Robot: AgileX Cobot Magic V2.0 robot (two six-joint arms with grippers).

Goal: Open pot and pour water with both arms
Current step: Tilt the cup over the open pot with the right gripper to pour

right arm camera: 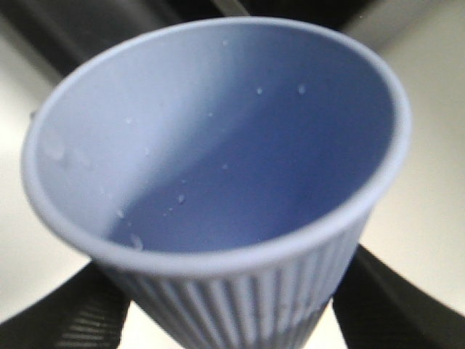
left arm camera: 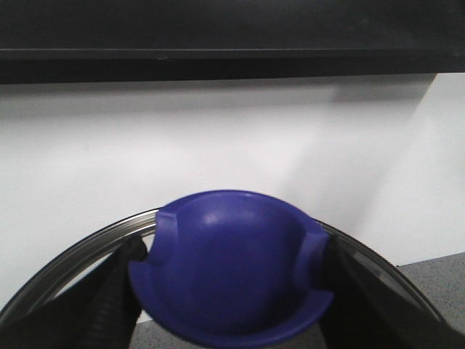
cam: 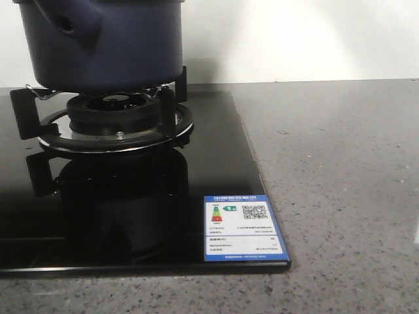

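The dark navy pot (cam: 105, 39) sits on the gas burner (cam: 114, 121) at the far left; its top is cut off by the frame, and its stubby handle (cam: 69, 25) points left. Neither gripper shows in the front view. My left gripper (left arm camera: 229, 298) is shut on the blue knob (left arm camera: 229, 269) of a metal-rimmed lid (left arm camera: 73, 247), held in front of a white wall. My right gripper (right arm camera: 229, 320) is shut on the light blue ribbed cup (right arm camera: 218, 145). The cup's inside shows only scattered droplets.
A black glass stove top (cam: 131, 209) carries the burner and has a blue energy label (cam: 241, 227) at its front right corner. Grey speckled counter (cam: 340, 196) lies to the right, and a white wall stands behind.
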